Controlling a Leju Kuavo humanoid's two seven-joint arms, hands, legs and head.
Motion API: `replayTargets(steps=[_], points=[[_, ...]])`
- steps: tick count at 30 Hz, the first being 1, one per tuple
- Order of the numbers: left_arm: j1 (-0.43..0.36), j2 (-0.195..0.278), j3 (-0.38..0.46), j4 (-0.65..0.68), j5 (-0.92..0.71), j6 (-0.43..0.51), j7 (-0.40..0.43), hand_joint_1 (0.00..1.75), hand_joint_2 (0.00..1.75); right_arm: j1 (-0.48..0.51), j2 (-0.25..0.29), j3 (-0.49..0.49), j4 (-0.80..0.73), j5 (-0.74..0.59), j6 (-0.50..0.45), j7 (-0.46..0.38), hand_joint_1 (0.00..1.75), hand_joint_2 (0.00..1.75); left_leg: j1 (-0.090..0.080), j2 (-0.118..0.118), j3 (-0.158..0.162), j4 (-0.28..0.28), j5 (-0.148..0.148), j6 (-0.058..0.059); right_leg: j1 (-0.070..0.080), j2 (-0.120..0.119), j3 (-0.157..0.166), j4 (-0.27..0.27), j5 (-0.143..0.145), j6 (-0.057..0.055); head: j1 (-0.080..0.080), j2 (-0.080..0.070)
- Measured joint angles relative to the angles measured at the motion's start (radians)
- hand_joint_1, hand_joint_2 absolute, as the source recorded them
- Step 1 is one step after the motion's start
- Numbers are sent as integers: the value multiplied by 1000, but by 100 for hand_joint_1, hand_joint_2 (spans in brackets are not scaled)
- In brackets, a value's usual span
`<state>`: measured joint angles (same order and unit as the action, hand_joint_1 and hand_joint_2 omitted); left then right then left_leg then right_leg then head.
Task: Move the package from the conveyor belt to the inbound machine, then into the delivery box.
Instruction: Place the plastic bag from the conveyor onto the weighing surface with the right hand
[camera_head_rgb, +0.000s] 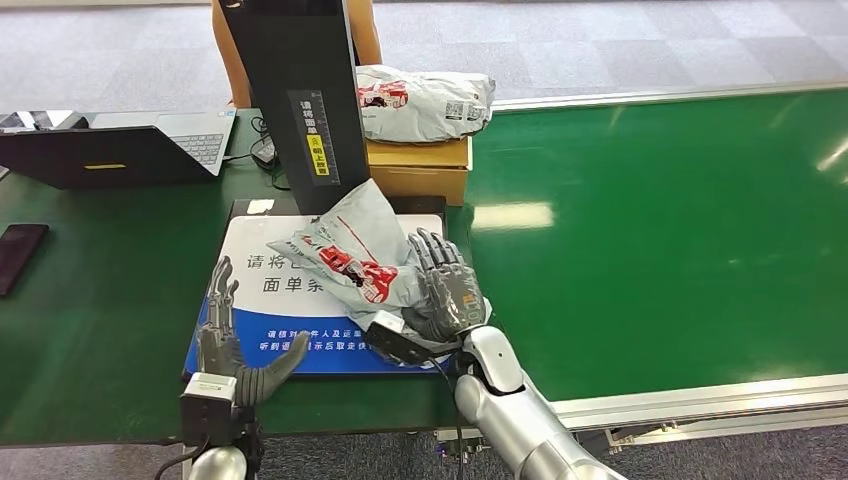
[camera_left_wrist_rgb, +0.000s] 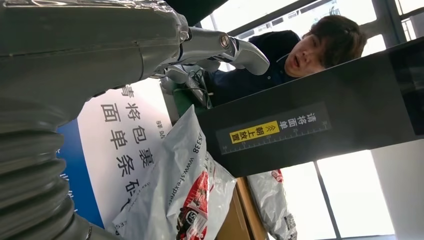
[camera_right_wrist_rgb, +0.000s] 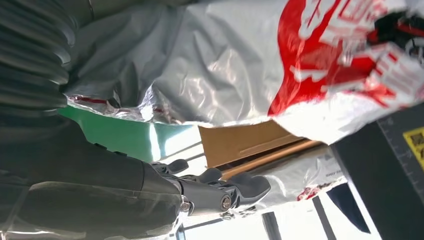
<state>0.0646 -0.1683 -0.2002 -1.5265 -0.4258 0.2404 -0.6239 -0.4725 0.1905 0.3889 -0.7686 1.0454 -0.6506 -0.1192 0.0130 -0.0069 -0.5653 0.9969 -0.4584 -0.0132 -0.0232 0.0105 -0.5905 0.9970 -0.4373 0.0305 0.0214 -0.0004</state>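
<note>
While the right hand is open against the bag on the scanner pad, left hand spread empty at 7 o'clock; slick plastic could slip free.

Grey packages: two, one on the scan mat, one on the box
Cardboard boxes: one
Laptops: one
Phones: one
Robot hands: two, left, right

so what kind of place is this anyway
Probably a parcel sorting or logistics station. A wide green conveyor belt runs alongside a black scanning machine with a printed mat, and grey courier bags lie about, one on the mat, another on a cardboard box.
</note>
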Motion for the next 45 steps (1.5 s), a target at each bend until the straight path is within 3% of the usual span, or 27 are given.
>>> replayTargets(steps=[6,9,11,13,16,19,26,31,34,45], points=[[-27,6,-9,30,9,3,-6,0,175,30,-2,-55,-33,-147,-35,-171,0,175,0,0,0,0,0,0,0,0,0,0,0,0,0,0],[-41,9,-12,48,17,3,-16,0,175,60,-4,-84,-83,-312,-12,-335,0,175,0,0,-1,0,0,0,0,0,-1,0,0,0,0,0],[-49,11,-13,64,28,8,-25,0,175,88,-6,-99,-132,-490,76,-469,0,175,0,0,-1,0,0,0,0,0,-1,0,0,0,0,0],[-53,15,-14,81,38,16,-35,0,175,120,-9,-109,-195,-664,214,-549,0,175,0,0,-1,0,0,0,0,0,-1,0,0,0,0,0],[-50,25,-14,95,50,31,-46,0,175,170,-20,-115,-309,-861,410,-574,0,175,0,0,-1,0,0,0,0,0,-1,0,0,0,0,0],[-39,36,-14,100,58,45,-53,0,175,215,-34,-125,-423,-954,482,-576,0,175,0,0,-1,0,0,0,0,0,-1,0,0,0,0,0],[-19,61,-14,102,75,76,-58,0,175,294,-55,-166,-637,-950,395,-576,0,175,0,0,-1,0,0,0,0,0,-1,0,0,0,0,0],[-14,76,-22,104,91,103,-70,0,175,337,-72,-180,-739,-892,151,-576,0,175,0,0,-1,0,0,0,0,0,-1,0,0,0,0,0],[-11,79,-33,104,87,108,-73,0,175,368,-85,-186,-790,-893,60,-576,0,175,0,0,-1,0,0,0,0,1,-1,0,0,0,0,0],[-21,89,-73,62,17,107,-73,0,175,435,-111,-188,-850,-915,30,-576,0,175,0,0,-1,0,0,0,0,1,-1,0,0,0,0,0]])
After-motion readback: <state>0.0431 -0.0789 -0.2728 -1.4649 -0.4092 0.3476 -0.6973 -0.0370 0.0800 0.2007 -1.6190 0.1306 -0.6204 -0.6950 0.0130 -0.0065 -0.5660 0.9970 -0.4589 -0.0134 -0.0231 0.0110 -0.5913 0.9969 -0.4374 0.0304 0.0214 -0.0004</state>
